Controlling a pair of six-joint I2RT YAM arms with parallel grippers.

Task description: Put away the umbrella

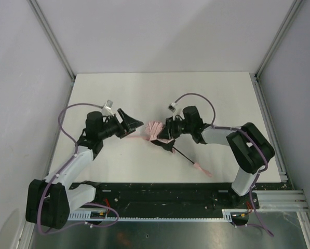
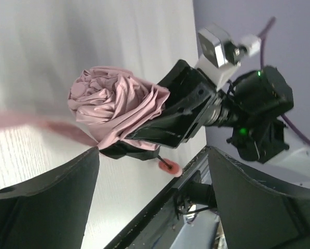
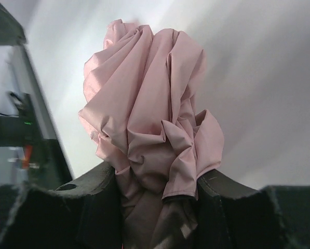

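The umbrella's pale pink fabric [image 1: 155, 129] is bunched up at the middle of the white table [image 1: 160, 93]. Its thin black shaft [image 1: 182, 154] runs toward the near right and ends in the small pink handle [image 1: 202, 169]. My right gripper [image 1: 163, 133] is shut on the fabric; in the right wrist view the folds [image 3: 149, 104] fill the gap between its fingers [image 3: 92, 197]. My left gripper [image 1: 138, 123] is open and empty, just left of the fabric and apart from it. The left wrist view shows the fabric [image 2: 113, 104], the right gripper [image 2: 183, 111] and the handle [image 2: 170, 167].
A black rail [image 1: 170, 189] runs along the table's near edge. Grey walls with metal frame posts [image 1: 53, 39] close in the left, right and back sides. A blurred pink strip [image 2: 19, 122] swings through the air left of the fabric.
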